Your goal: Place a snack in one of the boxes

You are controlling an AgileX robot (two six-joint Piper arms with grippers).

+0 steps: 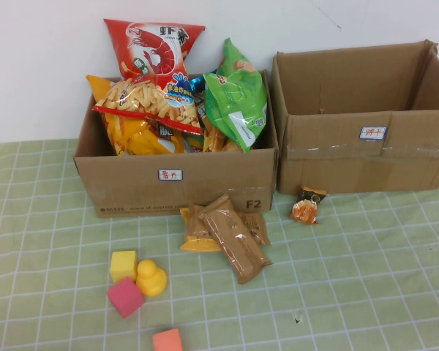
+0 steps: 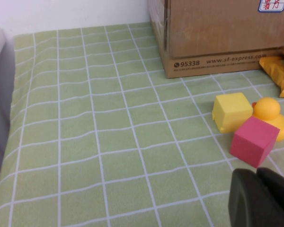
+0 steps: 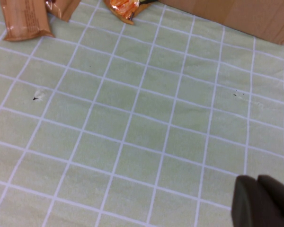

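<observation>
Clearly two cardboard boxes at the back of a green checked tablecloth (image 1: 351,292), side by side against a white wall. Left box (image 1: 175,186) crammed with snack bags: a red shrimp-chip bag (image 1: 154,45) standing tallest, a yellow fries bag (image 1: 150,106) lying across the front, a green bag (image 1: 238,99) leaning at the right. Right box (image 1: 366,157) open, nothing visible inside from the high view. Both boxes tagged with small white labels on their front walls.

On the cloth just before the left box, a cluster of snacks: a long brown wrapper (image 1: 234,238) lying diagonally over an orange packet (image 1: 197,234), another brown piece tucked behind. Near the foot of the right box, a small orange-and-black snack packet (image 1: 307,206) (apart from the cluster, not touching the box as far as can be told).

Nearer the robot, toys: a yellow cube (image 1: 123,265), a yellow duck (image 1: 151,278) just beside it, a pink cube (image 1: 125,297) touching both, and an orange block (image 1: 167,341) at the frame's edge.

Left gripper (image 2: 260,198) well above the cloth near the pink cube, dark fingers together, holding nothing. Right gripper (image 3: 262,201) above bare cloth, well apart from the snacks, fingers likewise closed on nothing.
</observation>
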